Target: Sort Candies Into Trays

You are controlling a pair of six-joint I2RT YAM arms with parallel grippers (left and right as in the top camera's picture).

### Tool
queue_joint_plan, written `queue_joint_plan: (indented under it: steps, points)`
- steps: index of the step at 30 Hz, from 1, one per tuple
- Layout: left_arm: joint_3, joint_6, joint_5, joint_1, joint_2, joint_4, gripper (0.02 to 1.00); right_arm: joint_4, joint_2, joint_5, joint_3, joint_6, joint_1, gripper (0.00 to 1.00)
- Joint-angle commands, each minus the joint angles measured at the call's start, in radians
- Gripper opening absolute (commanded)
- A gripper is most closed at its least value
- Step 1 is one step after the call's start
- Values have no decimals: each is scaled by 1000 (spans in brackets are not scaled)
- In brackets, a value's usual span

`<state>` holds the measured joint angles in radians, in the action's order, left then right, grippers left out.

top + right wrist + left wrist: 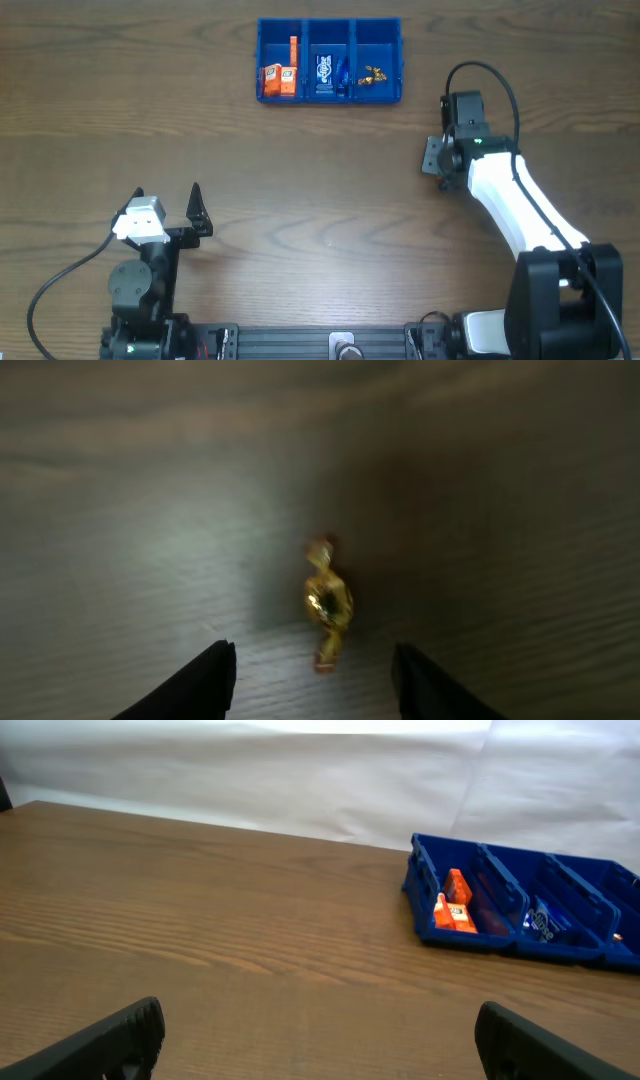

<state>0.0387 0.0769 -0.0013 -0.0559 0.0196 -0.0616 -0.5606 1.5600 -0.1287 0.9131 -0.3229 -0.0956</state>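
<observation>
A blue tray with three compartments stands at the back middle of the table. Orange candies fill its left compartment, blue ones the middle, gold ones the right. The same tray appears in the left wrist view with the orange candies inside. A single gold-wrapped candy lies on the wood directly under my right gripper, whose open fingers straddle it from just above. In the top view the right gripper points down at the table's right side. My left gripper rests open near the front left, holding nothing.
Bare wooden table stretches between both arms and the tray. A white backdrop rises behind the table's far edge.
</observation>
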Motion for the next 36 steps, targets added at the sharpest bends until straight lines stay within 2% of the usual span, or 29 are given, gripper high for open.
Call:
queue_joint_plan:
  steps: [1, 14, 16, 20, 24, 30, 33, 36]
  points:
    - [-33, -13, -2, 3, -1, -16, 996, 28, 32, 7, -19, -22, 36, 518]
    - [-33, -13, -2, 3, -1, -16, 998, 141, 193, 7, -19, -21, 39, 505]
    - [-33, -13, -2, 3, -1, -16, 998, 141, 195, 7, -19, -21, 39, 454]
    - [-33, -13, -2, 3, -1, -16, 998, 141, 198, 8, -19, -22, 39, 264]
    - [-33, -13, -2, 3, -1, -16, 998, 140, 198, 18, -19, -29, 32, 198]
    - [-33, -13, -2, 3, -1, -16, 998, 108, 48, 18, 0, -68, -108, 176]
    - [-33, -13, -2, 3, -1, -16, 998, 83, -65, 18, 74, -69, -184, 174]
    - [-33, -13, -2, 3, -1, -16, 998, 63, -90, 18, 199, -41, -212, 172]
